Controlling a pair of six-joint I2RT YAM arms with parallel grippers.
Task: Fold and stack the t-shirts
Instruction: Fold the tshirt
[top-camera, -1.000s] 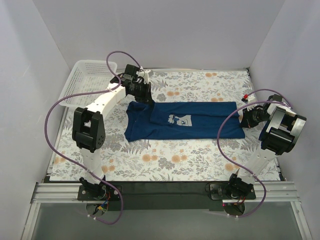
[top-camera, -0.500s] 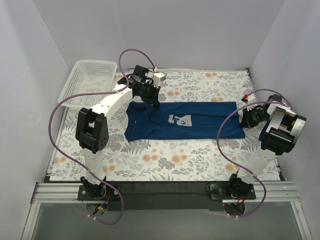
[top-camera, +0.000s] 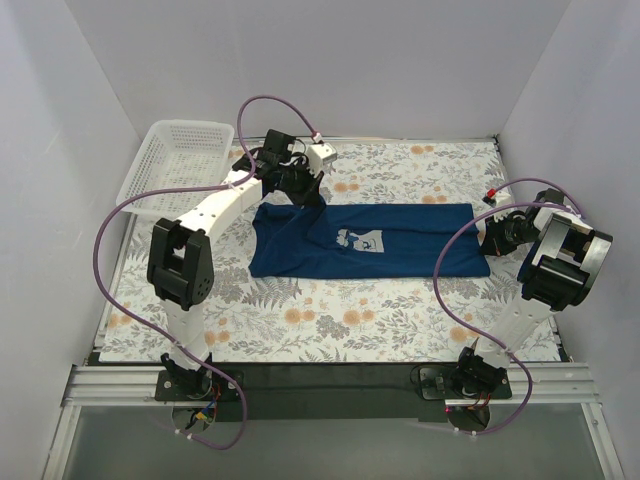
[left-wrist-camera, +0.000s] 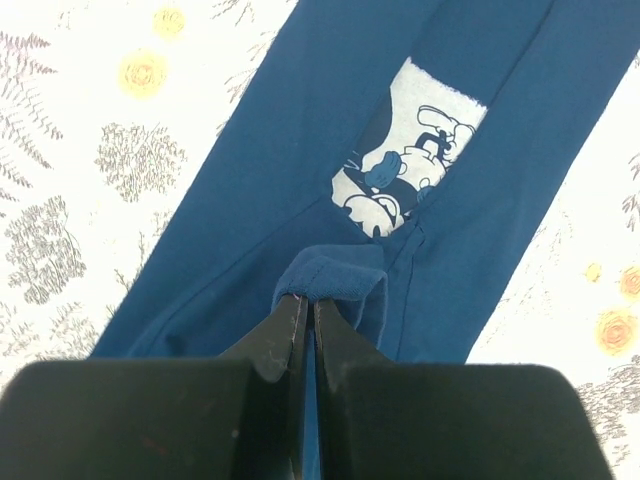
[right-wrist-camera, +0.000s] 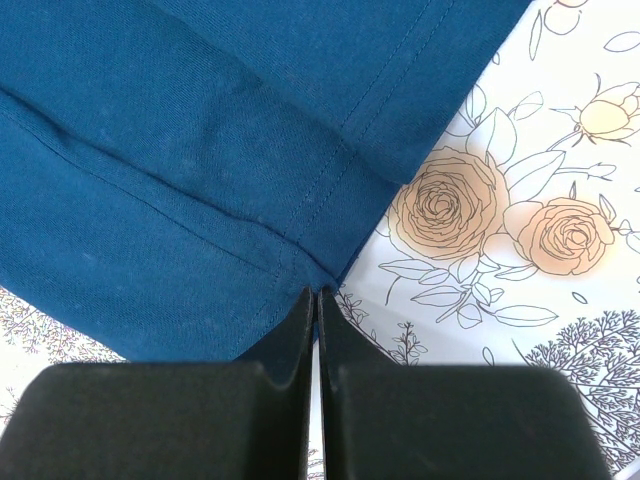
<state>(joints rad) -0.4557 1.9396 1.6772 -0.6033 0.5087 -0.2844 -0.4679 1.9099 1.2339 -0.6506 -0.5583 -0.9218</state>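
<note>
The dark navy t-shirt (top-camera: 400, 240) lies lengthwise on the floral cloth, its pale square mouse print (top-camera: 360, 240) facing up. My left gripper (top-camera: 306, 196) is over the shirt's left end. In the left wrist view the left gripper (left-wrist-camera: 308, 300) is shut on a raised fold of navy fabric (left-wrist-camera: 335, 280) just short of the print (left-wrist-camera: 405, 175). My right gripper (top-camera: 492, 238) is at the shirt's right end. In the right wrist view the right gripper (right-wrist-camera: 318, 293) is shut on the hem corner (right-wrist-camera: 300, 262), low on the cloth.
A white mesh basket (top-camera: 175, 165) stands at the back left corner. The floral tablecloth (top-camera: 330, 320) covers the table. White walls close in the left, back and right sides. Purple cables loop from both arms.
My left gripper has moved right along the shirt's far edge, drawing the pinched fold of fabric towards the print. The right arm has not moved.
</note>
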